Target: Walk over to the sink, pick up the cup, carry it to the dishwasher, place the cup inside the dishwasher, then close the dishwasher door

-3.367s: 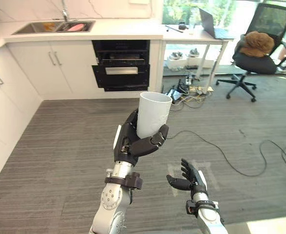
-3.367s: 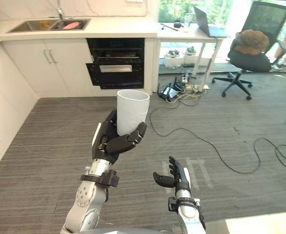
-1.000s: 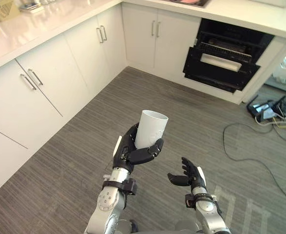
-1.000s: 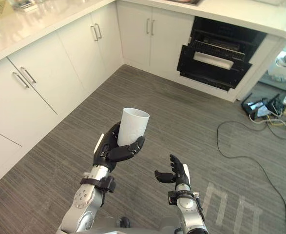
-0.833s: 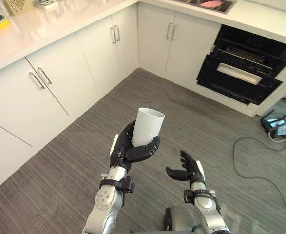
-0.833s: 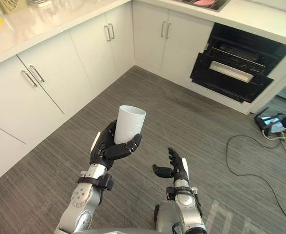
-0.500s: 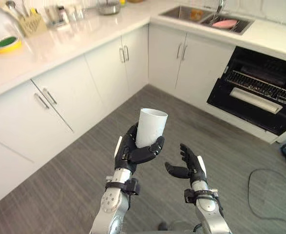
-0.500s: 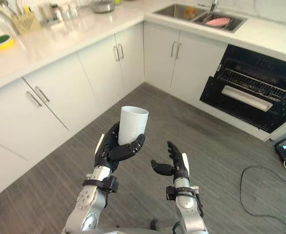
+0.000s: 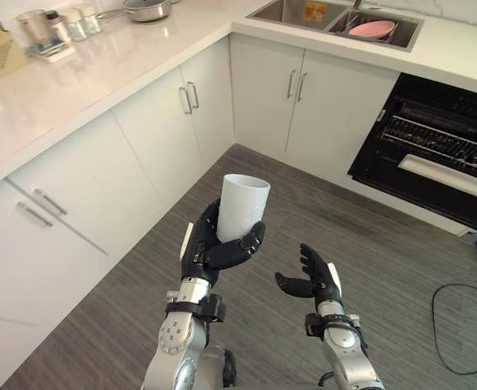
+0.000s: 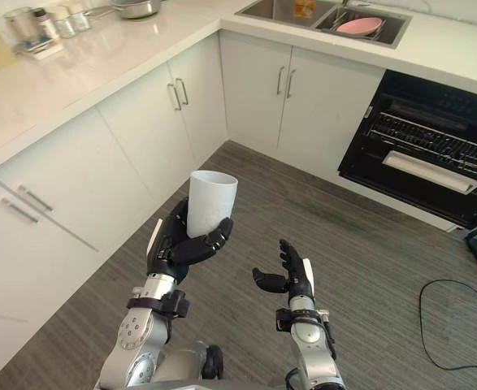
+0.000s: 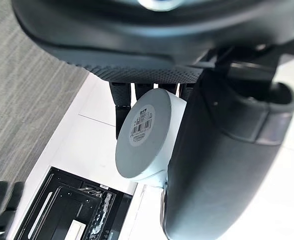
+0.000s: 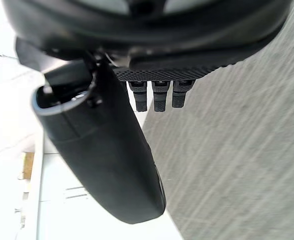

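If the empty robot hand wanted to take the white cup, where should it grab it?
Probably the bare upper wall of the cup, coming from the robot's right side. The cup stands upright, and the left robot hand wraps its lower half, leaving only the top free.

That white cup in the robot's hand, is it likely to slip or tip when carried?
Probably light and stiff: the cup stands upright, with the left hand curled round only its lower part. Its smooth, tapered wall may slip; tall above the grip, it could tip.
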Tool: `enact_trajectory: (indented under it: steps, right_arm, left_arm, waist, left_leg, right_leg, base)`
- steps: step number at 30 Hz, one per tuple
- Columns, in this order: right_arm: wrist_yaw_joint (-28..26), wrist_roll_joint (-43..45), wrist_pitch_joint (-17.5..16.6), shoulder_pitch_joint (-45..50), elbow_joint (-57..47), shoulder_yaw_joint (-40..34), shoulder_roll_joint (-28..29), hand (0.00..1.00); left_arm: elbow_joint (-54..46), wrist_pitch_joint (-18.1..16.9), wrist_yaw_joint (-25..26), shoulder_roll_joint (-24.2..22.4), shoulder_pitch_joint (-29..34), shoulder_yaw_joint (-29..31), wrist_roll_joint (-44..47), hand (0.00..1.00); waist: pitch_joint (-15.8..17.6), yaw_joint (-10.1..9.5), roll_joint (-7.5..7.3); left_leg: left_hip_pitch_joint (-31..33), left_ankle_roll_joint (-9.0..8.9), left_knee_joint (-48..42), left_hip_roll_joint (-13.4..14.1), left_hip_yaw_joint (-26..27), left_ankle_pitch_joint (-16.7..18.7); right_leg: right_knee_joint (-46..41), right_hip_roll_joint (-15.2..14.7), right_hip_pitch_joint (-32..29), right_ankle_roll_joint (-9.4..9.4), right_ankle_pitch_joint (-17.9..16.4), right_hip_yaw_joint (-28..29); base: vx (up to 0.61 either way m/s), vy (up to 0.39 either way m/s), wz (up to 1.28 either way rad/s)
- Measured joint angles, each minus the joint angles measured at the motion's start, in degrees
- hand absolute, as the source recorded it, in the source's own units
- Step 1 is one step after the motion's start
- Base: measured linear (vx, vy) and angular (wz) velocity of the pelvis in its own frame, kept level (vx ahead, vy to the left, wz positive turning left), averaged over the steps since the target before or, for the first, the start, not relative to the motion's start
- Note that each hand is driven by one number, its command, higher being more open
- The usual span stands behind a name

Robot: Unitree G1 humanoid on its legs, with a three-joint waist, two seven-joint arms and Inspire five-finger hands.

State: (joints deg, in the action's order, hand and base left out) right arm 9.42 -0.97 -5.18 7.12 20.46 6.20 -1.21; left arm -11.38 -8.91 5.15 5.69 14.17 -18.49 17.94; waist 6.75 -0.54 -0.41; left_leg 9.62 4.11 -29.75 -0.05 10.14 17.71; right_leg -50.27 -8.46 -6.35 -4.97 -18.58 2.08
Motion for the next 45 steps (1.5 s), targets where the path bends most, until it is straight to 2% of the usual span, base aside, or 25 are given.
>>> enact_trajectory:
  steps: [4,6,7,8,9,11,13,14,15,18,20,22,23,24,26,28,31,32,35,38,40,41,42,43,45]
  right_arm:
    - [-0.84,-0.93,-0.02,-0.17,-1.72,1.98,1.11,0.90]
    - [-1.14,-0.93,-0.03,-0.22,-2.64,1.99,1.39,0.90]
    - [-1.15,-0.91,-0.03,-0.23,-2.64,1.98,1.19,0.90]
    - [-1.10,-0.92,-0.03,-0.21,-2.63,1.92,0.70,0.90]
    - [-0.73,-0.89,0.00,0.21,-2.40,1.90,0.13,0.90]
    - [-0.55,-0.87,0.49,0.28,-2.12,1.87,-1.15,0.90]
    - [0.01,-0.73,0.50,1.00,-3.70,1.72,-1.42,0.90]
    - [0.41,-0.69,0.50,1.92,-5.41,1.80,-1.50,0.90]
    - [1.21,-0.38,0.44,3.20,-8.69,1.97,-1.14,0.90]
    - [2.04,-0.24,-1.24,2.80,-11.23,1.57,-0.78,0.90]
    - [2.00,-0.23,-1.35,1.87,-10.71,1.35,-0.80,0.90]
    - [1.97,-0.22,-1.34,1.58,-8.39,0.72,-0.96,0.90]
    - [1.98,-0.20,-1.33,1.33,-7.28,0.61,-1.12,0.90]
    - [1.99,-0.17,-1.19,0.93,-4.78,0.43,-1.12,0.90]
    - [1.93,0.41,-0.39,0.49,-2.79,0.89,-0.48,0.90]
    - [1.77,0.92,-0.37,0.00,-2.84,1.02,0.07,0.90]
    - [1.63,0.95,-0.37,-0.62,-3.21,0.96,1.32,0.90]
    - [1.50,0.97,-0.37,-0.78,-3.32,1.00,1.97,0.90]
    - [1.48,0.97,-0.45,-1.22,-6.04,1.60,2.87,0.90]
    - [1.34,0.97,-0.73,-3.19,-7.49,2.84,3.03,0.90]
    - [1.33,1.18,-0.74,-4.13,-7.48,3.04,2.79,0.90]
    - [1.45,1.36,-0.78,-4.35,-7.52,2.98,2.59,0.90]
    - [1.92,1.40,-0.76,-4.17,-7.31,2.66,1.70,0.90]
    - [2.10,1.41,-0.72,-3.87,-7.65,1.93,0.78,0.90]
    - [2.40,1.56,-0.70,-3.30,-8.57,0.69,0.65,0.90]
  left_arm:
    - [0.18,-0.12,-0.01,-0.07,0.29,-0.15,0.01,0.30]
    - [0.28,-0.13,-0.01,-0.03,0.28,-0.21,0.02,0.30]
    - [0.42,-0.13,-0.01,-0.03,0.23,-0.24,0.02,0.30]
    - [0.63,-0.14,0.00,-0.03,0.21,-0.31,0.01,0.30]
    - [1.73,-0.15,-0.04,-0.35,0.12,-0.58,0.00,0.30]
    - [3.49,0.09,0.02,-1.63,0.29,-0.76,0.01,0.30]
    - [3.51,0.42,0.02,-2.68,0.36,-0.30,0.01,0.30]
    - [3.39,0.42,-0.01,-3.11,0.54,-0.03,0.01,0.30]
    - [1.93,0.37,-0.09,-3.53,1.49,-0.04,0.01,0.30]
    - [0.14,-0.08,-0.23,-4.20,2.50,0.16,0.03,0.30]
    - [0.34,-0.09,-0.22,-4.40,2.55,0.69,0.04,0.30]
    - [0.46,-0.06,-0.20,-4.40,3.10,1.19,0.06,0.30]
    - [0.46,-0.06,-0.15,-4.38,3.21,1.29,0.06,0.30]
    - [0.58,-0.07,-0.13,-4.15,3.36,1.70,0.05,0.30]
    - [0.67,-0.07,0.62,-3.65,2.79,2.80,0.04,0.30]
    - [0.67,-0.06,1.47,-3.36,2.02,2.92,0.00,0.30]
    - [0.67,-0.04,2.12,-1.92,2.06,1.75,-0.37,0.30]
    - [0.68,-0.04,2.22,-1.04,2.17,1.46,-1.52,0.30]
    - [-0.05,-0.31,2.39,-0.99,2.21,1.07,-2.25,0.30]
    - [0.13,-0.55,2.63,-0.62,2.24,1.14,-2.25,0.30]
    - [0.96,-0.55,3.03,-0.33,2.15,1.11,-2.24,0.30]
    - [1.29,-0.55,3.30,-0.21,2.17,1.41,-2.25,0.30]
    - [3.55,-0.54,3.41,-1.24,1.76,1.20,-2.28,0.30]
    - [4.94,-0.44,3.47,-2.48,1.79,1.23,-2.29,0.30]
    - [5.21,-0.10,3.62,-3.81,1.74,2.40,-2.29,0.30]
  waist:
    - [-0.63,0.02,-0.45]
    - [-0.73,0.27,-0.53]
    - [-0.81,0.50,-0.65]
    - [-1.05,0.91,-0.90]
    - [-1.40,1.92,-0.44]
    - [-2.59,1.92,1.79]
    - [-2.26,2.07,2.42]
    - [-2.21,1.56,2.50]
    - [-2.28,1.03,2.65]
    - [-2.52,-1.18,2.67]
    - [-2.64,-1.67,2.85]
    - [-2.35,-1.78,2.49]
    - [-2.41,-1.80,2.68]
    - [-2.64,-1.98,2.84]
    - [-3.08,-1.32,0.87]
    - [-3.13,-1.84,0.74]
    - [-2.67,-1.68,-0.05]
    - [-2.32,-1.34,-0.56]
    - [-2.43,-0.91,-0.72]
    - [-2.68,-0.07,-1.08]
    - [-2.79,0.53,-1.27]
    - [-3.26,1.11,-2.10]
    - [-3.43,2.14,0.09]
    - [-3.84,2.12,2.14]
    - [-3.30,2.25,3.18]
  left_leg:
    - [-6.10,-0.57,3.47,1.34,0.18,2.52]
    - [-9.51,-1.75,5.98,2.09,-0.11,3.67]
    - [-10.44,-2.12,6.87,2.12,-0.28,3.86]
    - [-12.16,-3.24,7.79,1.97,-0.75,4.48]
    - [-13.82,-4.60,7.94,2.31,-2.59,5.27]
    - [-13.96,-6.03,5.27,5.19,-3.22,5.00]
    - [-10.30,-8.82,-7.79,7.54,-3.35,1.23]
    - [-7.19,-8.76,-16.40,9.09,-3.24,-2.19]
    - [-3.69,-8.27,-25.31,11.60,-2.22,-1.57]
    - [2.78,-7.52,-24.91,12.45,-2.40,1.27]
    - [6.65,-7.49,-18.54,10.84,-4.82,2.44]
    - [9.20,-8.63,-6.70,6.30,-10.17,1.15]
    - [9.19,-8.87,-2.56,5.14,-11.99,-0.40]
    - [7.54,-7.50,-0.03,3.68,-11.68,-7.12]
    - [7.32,-5.07,-1.61,1.72,-9.02,-4.97]
    - [7.87,-2.99,-4.49,1.61,-6.53,-1.82]
    - [2.55,-0.99,-1.61,0.75,-2.49,0.34]
    - [-1.02,-0.26,0.21,0.65,-1.33,0.80]
    - [-6.95,-0.91,3.47,2.83,1.42,2.66]
    - [-10.28,-3.07,4.60,5.32,4.96,4.93]
    - [-12.84,-4.55,5.99,6.42,6.80,5.65]
    - [-13.81,-5.53,6.16,6.30,6.91,6.21]
    - [-15.37,-6.97,6.34,7.68,5.45,7.15]
    - [-15.64,-6.79,5.59,9.32,3.87,6.90]
    - [-14.55,-6.89,-0.36,11.36,1.69,4.92]
  right_leg:
    - [-0.15,1.45,-9.94,2.10,-1.24,-6.02]
    - [8.83,3.54,-14.16,2.26,-0.89,-9.32]
    - [12.26,4.08,-14.60,2.42,-0.32,-9.58]
    - [18.85,5.29,-14.87,4.06,4.17,-9.67]
    - [19.56,6.01,-13.39,6.03,9.19,-10.06]
    - [21.61,8.13,-10.52,7.23,8.34,-11.67]
    - [25.94,9.91,-4.91,7.85,7.96,-12.15]
    - [28.26,10.46,-1.55,8.11,7.80,-11.76]
    - [32.21,11.18,3.85,8.24,7.73,-11.03]
    - [36.93,11.21,8.98,8.28,7.63,-7.58]
    - [38.30,10.21,10.73,7.04,6.77,-5.82]
    - [37.23,7.28,12.27,4.56,3.58,-3.84]
    - [36.19,6.57,12.27,3.76,2.18,-3.04]
    - [33.71,5.22,12.41,2.17,-0.32,-1.01]
    - [33.19,2.40,12.31,1.75,-1.28,2.22]
    - [32.34,1.34,11.68,1.00,-1.40,4.18]
    - [13.57,-0.43,3.46,-3.19,0.55,4.92]
    - [5.59,-1.14,0.69,-3.36,1.21,3.90]
    - [-0.61,-1.31,-6.35,0.87,-1.21,-2.88]
    - [5.70,-0.88,-12.47,2.42,-1.76,-11.25]
    - [14.86,0.70,-13.93,4.11,0.64,-15.39]
    - [19.43,1.87,-13.63,6.18,6.78,-15.91]
    - [20.31,3.67,-11.82,7.41,10.01,-16.30]
    - [21.84,6.01,-10.62,8.20,9.41,-16.37]
    - [24.13,8.55,-7.96,9.13,8.81,-16.25]
  base:
    - [0.36,0.082,-0.08]
    - [0.40,-0.004,0.01]
    - [0.41,-0.027,0.15]
    - [0.49,-0.049,0.45]
    - [0.51,-0.048,0.41]
    - [0.53,-0.067,0.17]
    - [0.50,-0.100,0.04]
    - [0.46,-0.066,-0.13]
    - [0.44,-0.044,-0.20]
    - [0.38,0.054,-0.49]
    - [0.28,0.190,-0.45]
    - [0.27,0.281,-0.35]
    - [0.28,0.325,-0.55]
    - [0.25,0.281,-0.51]
    - [0.39,0.373,-0.45]
    - [0.43,0.364,-0.52]
    - [0.30,0.207,-0.58]
    - [0.26,0.127,-0.54]
    - [0.23,0.052,-0.57]
    - [0.24,-0.062,-0.70]
    - [0.33,-0.114,-0.53]
    - [0.42,-0.116,-0.11]
    - [0.52,-0.113,-0.23]
    - [0.45,-0.088,-0.24]
    - [0.42,-0.120,-0.35]
